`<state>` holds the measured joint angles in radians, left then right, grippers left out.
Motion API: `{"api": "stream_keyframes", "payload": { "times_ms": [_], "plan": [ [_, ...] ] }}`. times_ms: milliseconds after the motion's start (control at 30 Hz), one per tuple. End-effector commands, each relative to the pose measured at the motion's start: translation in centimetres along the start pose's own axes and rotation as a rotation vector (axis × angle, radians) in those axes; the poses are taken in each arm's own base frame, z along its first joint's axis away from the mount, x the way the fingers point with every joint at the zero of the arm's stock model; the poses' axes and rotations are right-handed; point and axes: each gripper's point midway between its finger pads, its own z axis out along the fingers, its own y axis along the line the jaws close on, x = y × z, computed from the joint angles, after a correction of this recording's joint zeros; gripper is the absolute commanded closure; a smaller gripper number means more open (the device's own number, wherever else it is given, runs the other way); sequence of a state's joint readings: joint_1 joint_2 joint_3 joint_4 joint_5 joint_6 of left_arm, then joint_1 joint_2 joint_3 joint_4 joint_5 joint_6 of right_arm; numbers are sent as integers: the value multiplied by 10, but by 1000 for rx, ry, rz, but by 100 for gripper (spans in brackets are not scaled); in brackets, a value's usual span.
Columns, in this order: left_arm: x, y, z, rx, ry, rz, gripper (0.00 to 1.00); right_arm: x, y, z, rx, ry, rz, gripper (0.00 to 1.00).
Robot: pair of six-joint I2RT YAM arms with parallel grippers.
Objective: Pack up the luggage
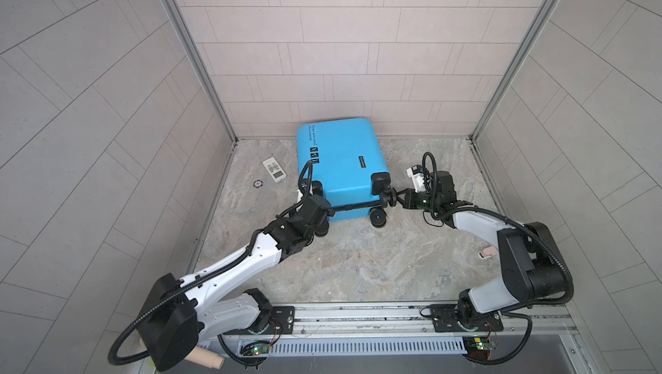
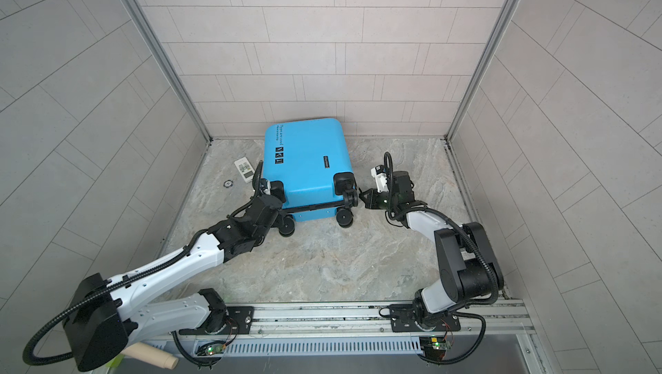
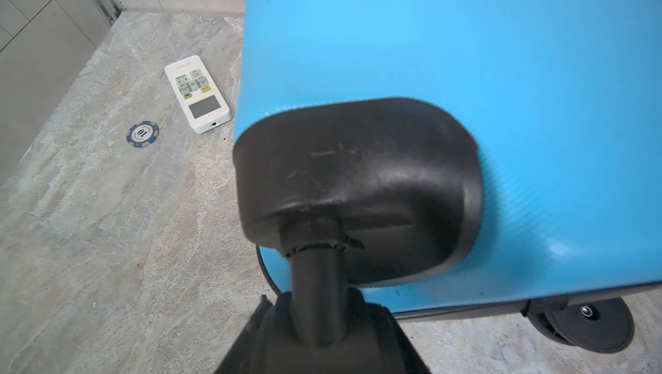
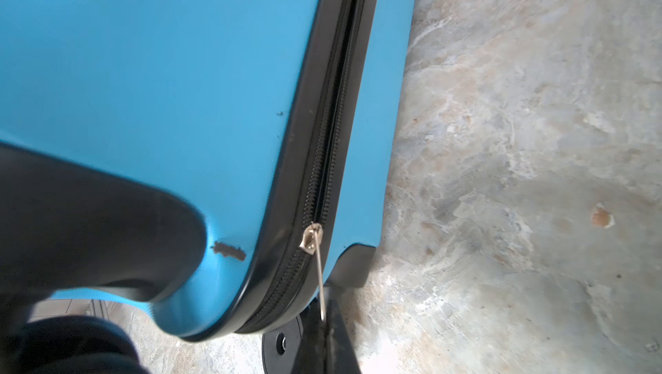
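The bright-blue luggage (image 1: pixel 340 160) (image 2: pixel 308 160) lies flat and closed near the back wall, its black wheels toward the front. My left gripper (image 1: pixel 316 193) (image 2: pixel 277 193) is at its front left corner. In the left wrist view the gripper (image 3: pixel 318 318) is shut on the stem of a black wheel (image 3: pixel 315 282) below the blue shell (image 3: pixel 465 49). My right gripper (image 1: pixel 397 198) (image 2: pixel 361 198) is at the front right corner. In the right wrist view that gripper (image 4: pixel 324 322) is shut on the thin metal zipper pull (image 4: pixel 320 275), which hangs from the slider (image 4: pixel 311 237) on the black zipper band.
A white remote (image 1: pixel 274 170) (image 3: pixel 197 94) and a blue poker chip (image 1: pixel 257 183) (image 3: pixel 142 134) lie on the marble top left of the luggage. A small pink object (image 1: pixel 488 252) lies by the right wall. Tiled walls close in the back and both sides.
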<state>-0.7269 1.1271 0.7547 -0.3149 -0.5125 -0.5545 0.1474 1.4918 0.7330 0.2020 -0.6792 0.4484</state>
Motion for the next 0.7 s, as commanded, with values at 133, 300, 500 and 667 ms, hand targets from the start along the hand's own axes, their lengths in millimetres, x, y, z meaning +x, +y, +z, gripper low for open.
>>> {"api": "stream_keyframes", "payload": {
  "times_ms": [133,300,500,667],
  "plan": [
    [-41,25,-41,-42,-41,-1,7,-5,-35,-29,230,-49,85,46],
    [-71,20,-59,51,-83,-80,6,-7,-35,-41,270,-72,128,28],
    [-98,49,-48,61,-101,-281,6,-5,-18,-30,217,108,208,35],
    [-108,78,-10,59,-54,-459,7,-13,-13,-20,205,94,252,36]
  ]
}}
